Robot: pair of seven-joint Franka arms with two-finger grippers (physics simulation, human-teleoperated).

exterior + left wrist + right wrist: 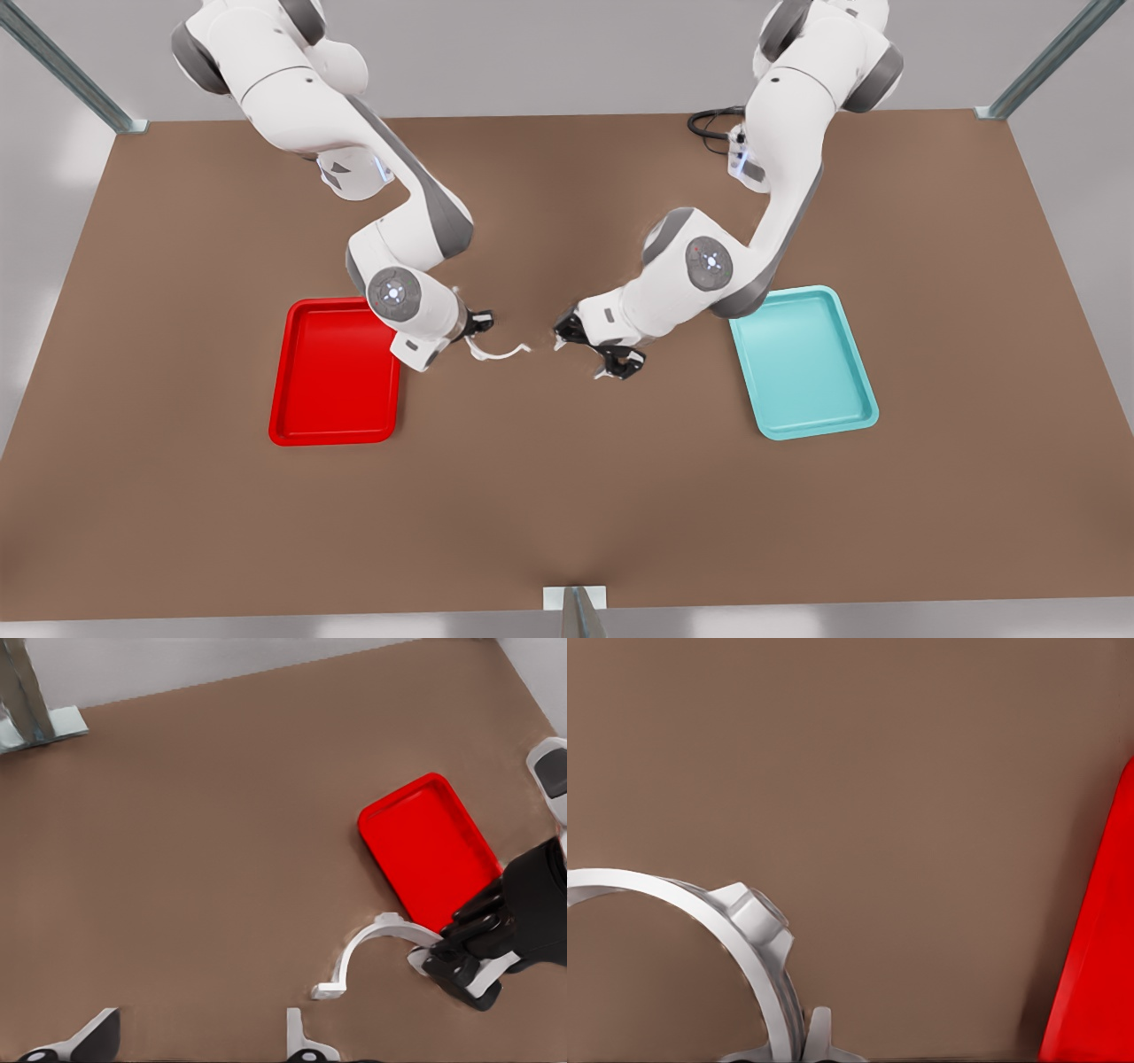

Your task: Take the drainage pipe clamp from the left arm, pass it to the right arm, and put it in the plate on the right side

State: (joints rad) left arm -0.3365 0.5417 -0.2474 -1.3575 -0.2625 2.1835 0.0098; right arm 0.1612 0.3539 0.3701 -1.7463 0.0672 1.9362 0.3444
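Near the centre of the brown table (567,514), between the two trays, the drainage pipe clamp (500,353) was gripped at one end by the right gripper (478,323), whose jaws were clenched on the strip. This gripper belonged to the arm on the front view's left, just beside the inner edge of the plate (332,416). The clamp's free end pointed across the gap toward the left gripper (592,350), on the arm at the front view's right, close to that end but apart from it. The left gripper's jaws stood released and spread, with nothing between them. In the left wrist view the white arc (363,943) curved out from the black fingers (465,935) of the right gripper, its flared tab at the far end, with the red plate (425,833) lying beyond it on the table. In the right wrist view the clamp (700,904) swept close past the camera, showing a raised boss on its outer face, and a corner of the plate (1099,948) appeared to one side. The clamp lay outside the plate. A light teal tray (802,363) of the same shape rested on the front view's right, partly covered by the left arm.
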